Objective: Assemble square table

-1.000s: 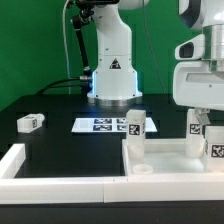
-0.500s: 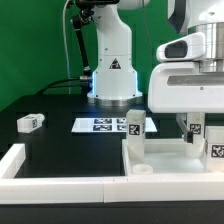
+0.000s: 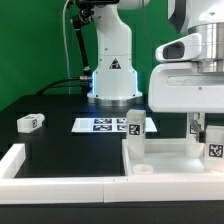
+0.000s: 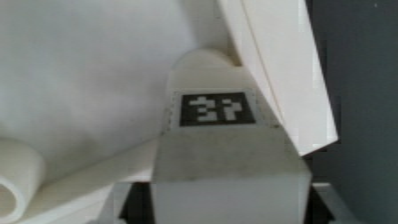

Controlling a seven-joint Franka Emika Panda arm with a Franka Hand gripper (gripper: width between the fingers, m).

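The end effector has shifted sideways, clamping an upright tagged leg over the tabletop.

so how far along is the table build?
Well along. Three legs stand upright at the tabletop's corners; whether they are screwed in can't be told. In hand: the end effector is down at a tagged leg near the right corner, grip unclear. Left: another leg lies loose on the table, far on the exterior view's left.
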